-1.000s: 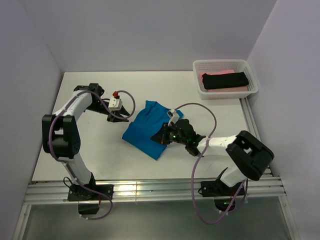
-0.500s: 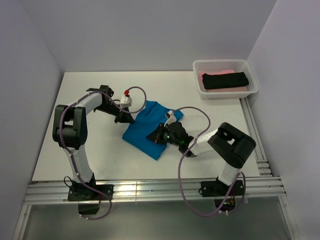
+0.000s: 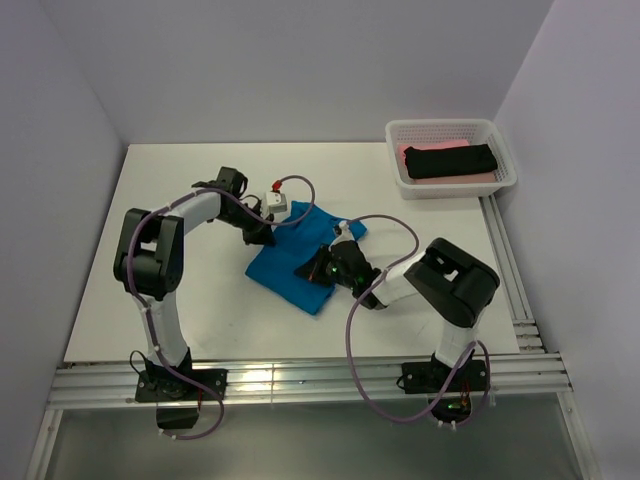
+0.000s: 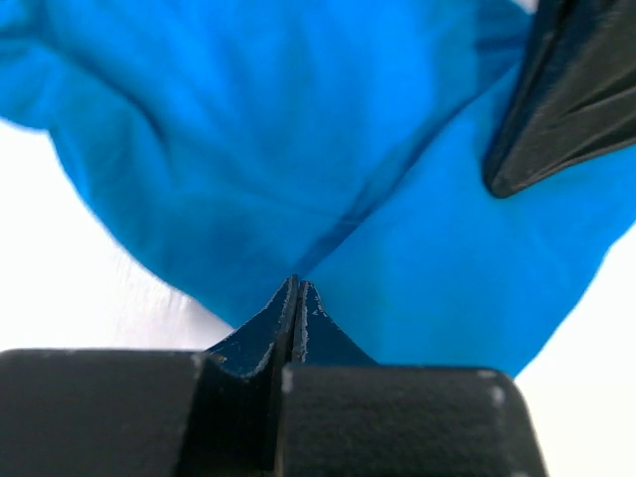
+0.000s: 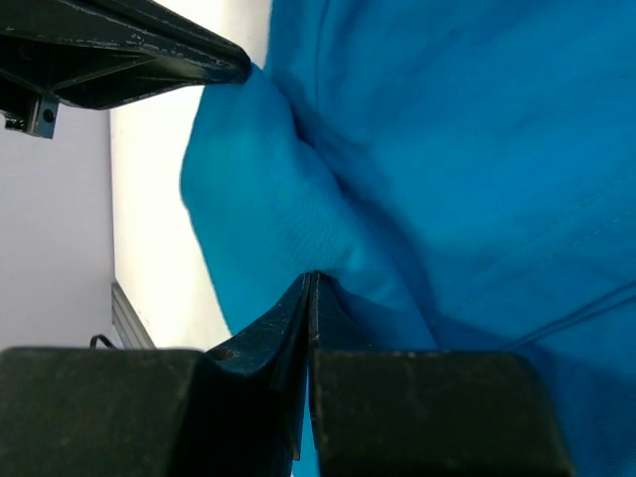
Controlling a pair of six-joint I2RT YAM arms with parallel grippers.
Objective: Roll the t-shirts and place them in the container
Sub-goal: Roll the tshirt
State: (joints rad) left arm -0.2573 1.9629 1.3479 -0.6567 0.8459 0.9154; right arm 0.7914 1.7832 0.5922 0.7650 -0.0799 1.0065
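Observation:
The turquoise t-shirt [image 3: 290, 262] lies bunched at the middle of the white table and fills both wrist views [image 4: 298, 149] [image 5: 447, 149]. My left gripper [image 3: 267, 238] is at its upper left edge, jaws shut, pinching a fold of the cloth [image 4: 296, 283]. My right gripper [image 3: 304, 272] reaches in from the right over the shirt, jaws shut on a ridge of the cloth [image 5: 313, 276]. Each gripper's fingers show in the other's wrist view. A black t-shirt [image 3: 450, 160] lies on a pink one [image 3: 455, 179] in the basket.
The white mesh basket [image 3: 505, 160] stands at the back right corner. Bare white table [image 3: 180, 300] lies to the left and front of the shirt. Both arms' cables loop above the table near the shirt. Grey walls close the left, back and right.
My left gripper has moved right from the bare table to the shirt's left edge. My right gripper has stayed over the shirt. The shirt has stayed about as wide between them.

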